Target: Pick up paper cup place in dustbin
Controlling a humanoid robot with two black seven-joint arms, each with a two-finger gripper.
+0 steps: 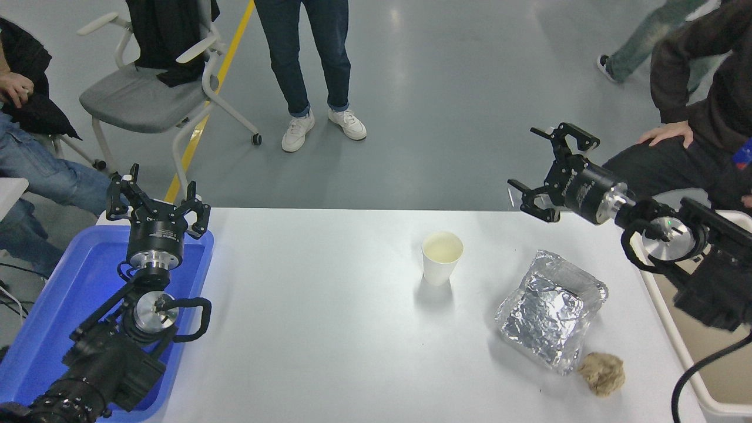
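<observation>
At the lower right we see a crumpled foil tray (pixel 551 309) beside a brown paper wad (pixel 602 373); a blue tray (pixel 53 305) lies lower left, a grey chair (pixel 138 97) upper left.

High head view, facing forward, down over table (pixel 329 329)
</observation>
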